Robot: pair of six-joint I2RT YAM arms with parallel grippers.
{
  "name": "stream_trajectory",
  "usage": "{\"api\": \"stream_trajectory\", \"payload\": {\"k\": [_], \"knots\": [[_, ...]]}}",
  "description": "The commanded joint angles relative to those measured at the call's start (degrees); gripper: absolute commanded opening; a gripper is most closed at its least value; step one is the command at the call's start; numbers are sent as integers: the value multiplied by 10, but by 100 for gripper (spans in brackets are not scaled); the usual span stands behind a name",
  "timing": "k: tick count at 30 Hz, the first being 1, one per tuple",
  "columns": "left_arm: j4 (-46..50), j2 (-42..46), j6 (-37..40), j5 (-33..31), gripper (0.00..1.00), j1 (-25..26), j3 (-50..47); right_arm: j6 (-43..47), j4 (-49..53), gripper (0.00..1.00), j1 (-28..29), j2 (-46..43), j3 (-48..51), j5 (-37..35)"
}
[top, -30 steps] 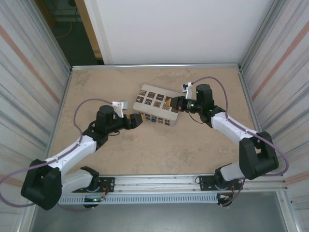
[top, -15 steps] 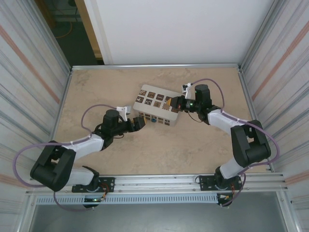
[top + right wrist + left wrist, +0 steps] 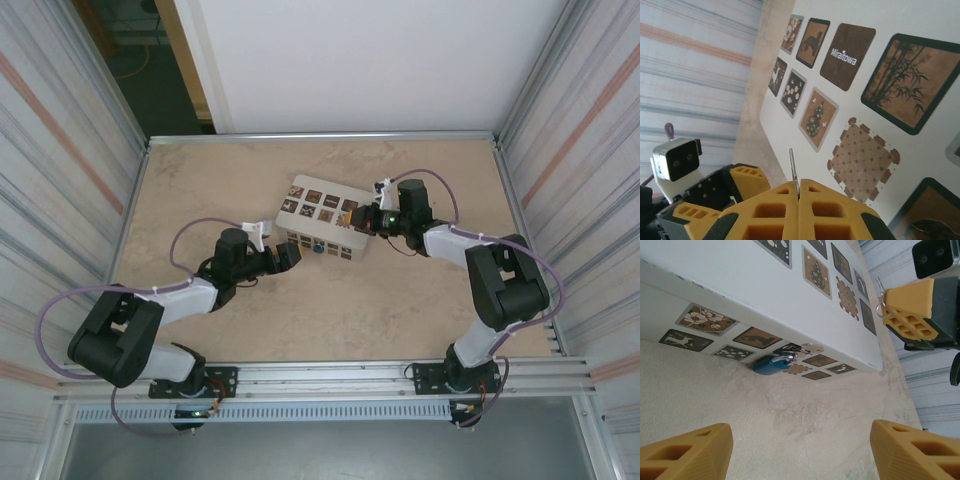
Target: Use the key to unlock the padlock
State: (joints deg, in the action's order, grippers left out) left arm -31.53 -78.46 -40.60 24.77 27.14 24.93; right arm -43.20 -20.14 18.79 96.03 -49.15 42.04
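While the white box (image 3: 322,222) with its brown picture tiles lies a little turned in the middle of the beige surface (image 3: 400,300), the two arms reach to it from both sides. The blue padlock (image 3: 771,365) hangs low on the near side wall of the box, close above the surface, with its shiny shackle through a small metal loop. The left claw (image 3: 288,256) stands just before this wall, its yellow fingers (image 3: 687,455) well apart and holding nothing, and the way from it to the padlock is free. The right claw (image 3: 368,219) is at the right end of the box, beside its top. Its fingers are pressed together on the key (image 3: 793,170), of which a thin metal blade comes out, and a small ring (image 3: 881,296) hangs beside them. The corner of the box lies between the key and the padlock. The box is closed, so I cannot see what it holds. The keyhole of the padlock is too small to make out. Striped cloth curtains (image 3: 60,200) close the surface on left and right.
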Motion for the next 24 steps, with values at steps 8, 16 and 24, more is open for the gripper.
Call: {"api": "stream_trajectory", "payload": {"k": [8, 16, 24], "knots": [[30, 10, 37, -8, 73, 2, 14, 46, 56, 0, 15, 26, 2, -13], [68, 31, 63, -17, 73, 2, 21, 61, 66, 0, 32, 53, -1, -21], [58, 23, 61, -4, 73, -22, 17, 42, 42, 0, 63, 87, -15, -21]]}}
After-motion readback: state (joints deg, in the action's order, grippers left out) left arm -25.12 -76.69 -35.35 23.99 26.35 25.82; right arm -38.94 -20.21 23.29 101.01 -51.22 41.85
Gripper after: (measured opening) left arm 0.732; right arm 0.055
